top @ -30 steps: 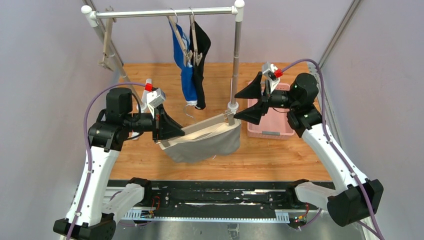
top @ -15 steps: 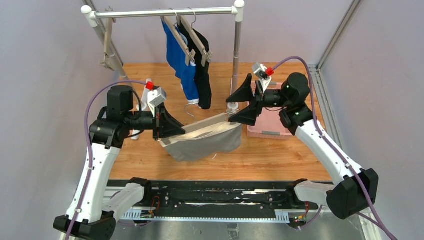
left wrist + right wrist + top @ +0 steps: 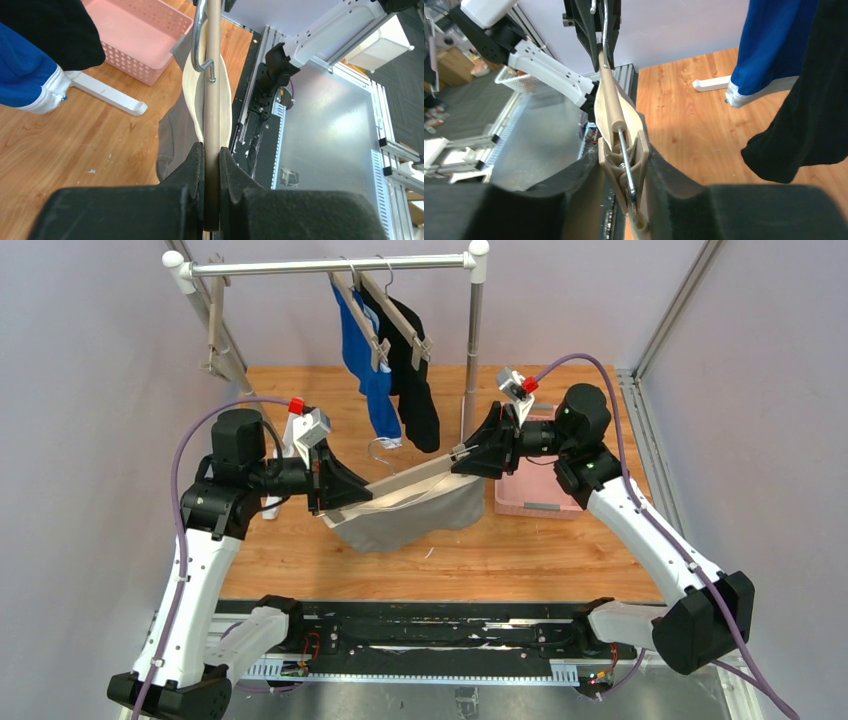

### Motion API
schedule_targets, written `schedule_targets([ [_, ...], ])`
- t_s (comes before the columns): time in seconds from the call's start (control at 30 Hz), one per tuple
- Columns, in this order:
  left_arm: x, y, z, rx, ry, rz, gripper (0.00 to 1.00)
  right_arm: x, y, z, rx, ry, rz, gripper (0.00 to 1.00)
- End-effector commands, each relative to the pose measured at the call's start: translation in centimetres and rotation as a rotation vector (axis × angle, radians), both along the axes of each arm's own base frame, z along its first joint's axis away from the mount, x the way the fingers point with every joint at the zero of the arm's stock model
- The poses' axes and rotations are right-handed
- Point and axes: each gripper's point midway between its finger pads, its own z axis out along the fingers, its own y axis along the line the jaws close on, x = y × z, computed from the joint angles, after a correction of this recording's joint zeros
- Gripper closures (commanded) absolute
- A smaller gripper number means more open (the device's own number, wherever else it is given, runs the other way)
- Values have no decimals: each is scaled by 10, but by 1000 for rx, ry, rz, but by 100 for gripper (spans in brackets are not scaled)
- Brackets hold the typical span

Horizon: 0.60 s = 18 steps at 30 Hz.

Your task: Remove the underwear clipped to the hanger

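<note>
Closes the right gripper from wide open onto the clip at one hanger end, keeps the left gripper clenched on the other, with grey underwear hanging clipped between, over the table, unclipping probably next.

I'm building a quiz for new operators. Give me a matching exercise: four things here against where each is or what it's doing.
1 grey briefs
2 blue briefs
3 pink basket
4 left gripper

A shut on the hanger
B on the table
C hanging under the rail
D clipped to the hanger held off the rail

Pairs: 1-D, 2-C, 3-B, 4-A
</note>
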Motion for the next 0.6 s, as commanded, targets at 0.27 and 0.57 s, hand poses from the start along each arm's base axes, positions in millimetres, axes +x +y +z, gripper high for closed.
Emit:
schedule_targets([
  [0.27,2,-3,2,-32,-15,6,100,3,6,13,4,-37,-34,42],
  [0.57,11,-7,41,-154,-90,67,100,8,-5,21,63,-71,-220,25],
])
